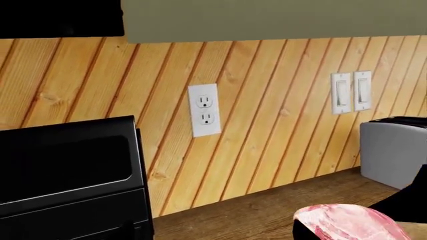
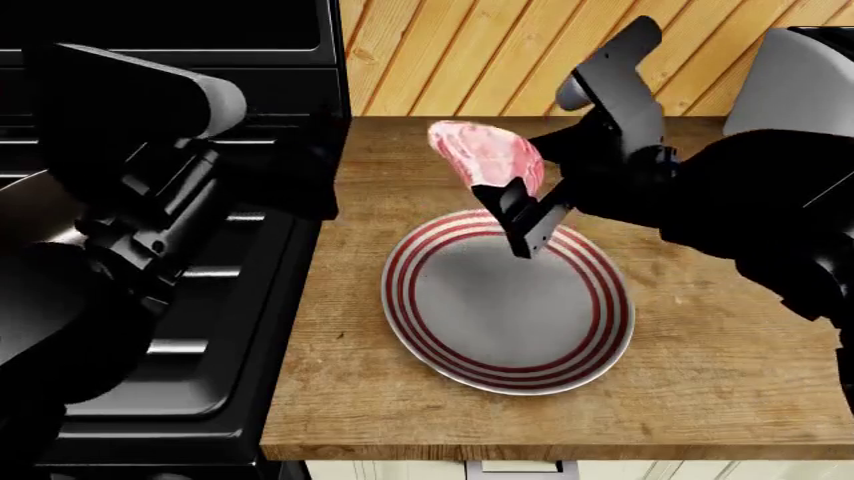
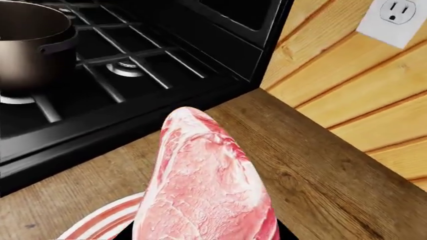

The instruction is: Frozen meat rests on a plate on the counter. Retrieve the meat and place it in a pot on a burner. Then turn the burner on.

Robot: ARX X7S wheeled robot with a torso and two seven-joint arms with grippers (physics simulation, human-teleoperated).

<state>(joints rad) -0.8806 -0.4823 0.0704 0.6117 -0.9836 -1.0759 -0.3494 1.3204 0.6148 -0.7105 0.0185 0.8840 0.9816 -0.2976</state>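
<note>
The pink marbled meat [image 2: 483, 155] hangs above the far rim of the red-striped plate [image 2: 507, 310], with my right gripper [image 2: 518, 210] shut on its lower end. In the right wrist view the meat [image 3: 203, 190] fills the near middle, with the plate's rim [image 3: 100, 220] below it. The dark pot [image 3: 30, 47] stands on the stove grate, beside an uncovered burner [image 3: 127, 68]. The left wrist view catches the meat [image 1: 347, 222] low over the wooden counter [image 1: 267, 210]. My left arm [image 2: 134, 200] hovers over the stove; its fingers are open.
The black stove [image 2: 254, 300] adjoins the counter [image 2: 721, 350] on the left, with its raised back panel [image 1: 67, 175]. A silver toaster [image 2: 801, 70] stands at the back right. An outlet [image 1: 204, 110] and light switches [image 1: 351, 92] sit on the plank wall.
</note>
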